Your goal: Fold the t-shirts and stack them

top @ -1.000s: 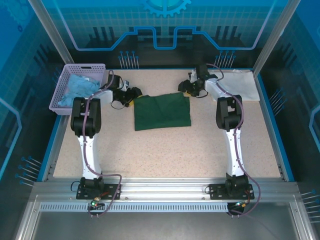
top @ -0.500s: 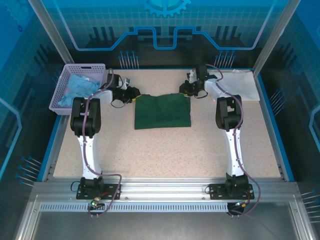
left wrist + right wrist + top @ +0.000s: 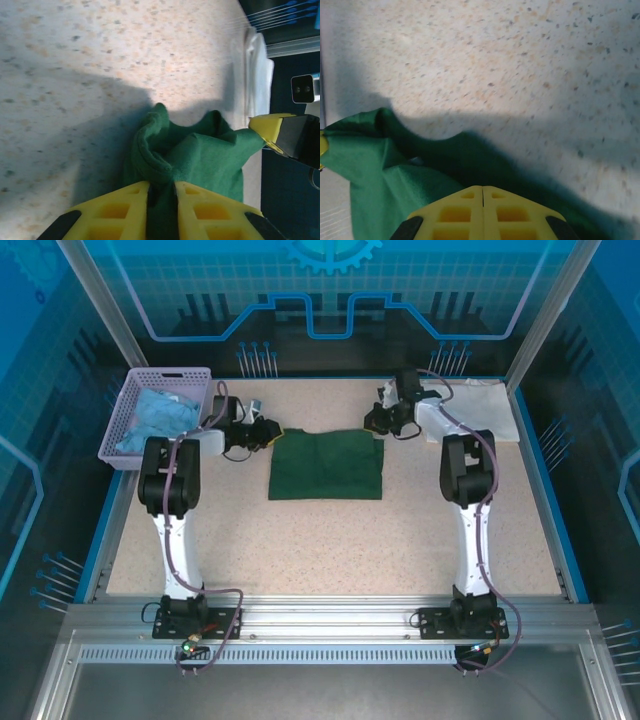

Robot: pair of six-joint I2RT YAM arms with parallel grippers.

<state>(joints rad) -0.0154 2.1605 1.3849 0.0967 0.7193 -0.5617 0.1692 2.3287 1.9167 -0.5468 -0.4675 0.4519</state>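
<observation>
The dark green t-shirt point(image 3: 325, 466) lies folded in the middle of the table. My left gripper point(image 3: 264, 433) is at its far left corner, shut on a bunched fold of green cloth point(image 3: 200, 155) that sits between the yellow fingers point(image 3: 120, 210). At the far right corner my right gripper point(image 3: 385, 422) has its fingers point(image 3: 465, 212) pressed together, with the green cloth point(image 3: 380, 175) drawn up to their tips. The white t-shirt point(image 3: 482, 400) lies folded at the back right, apart from both grippers.
A purple basket point(image 3: 128, 408) holding light blue cloth point(image 3: 155, 417) stands at the back left. A blue raised rim point(image 3: 536, 470) bounds the speckled table point(image 3: 330, 540). The near half of the table is bare.
Both grippers have closed on the far corners of the green t-shirt. The far edge of the shirt is now gathered and hangs slack between them.
</observation>
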